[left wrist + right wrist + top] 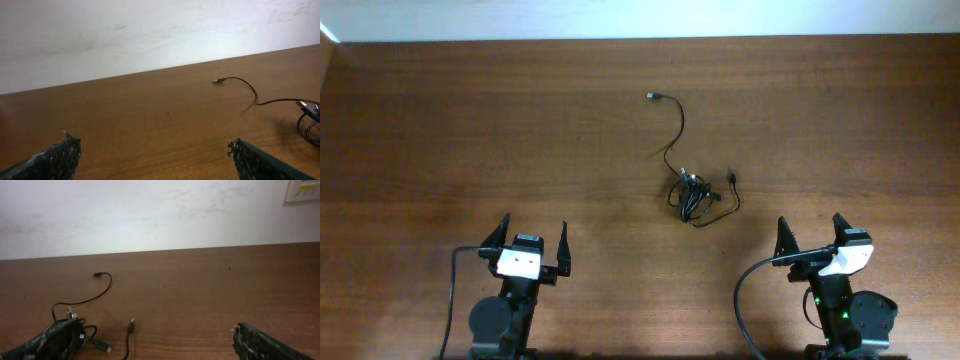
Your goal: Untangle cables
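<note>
Cables [692, 195] thin, black, knotted; wood-grain table [470, 130]; left gripper [534, 226], right gripper [810, 222] spread apart.

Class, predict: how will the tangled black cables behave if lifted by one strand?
Probably floppy: the cables lie in loose curves. Likely light, being thin. They would probably come up together, since the strands cross in one bunch.
</note>
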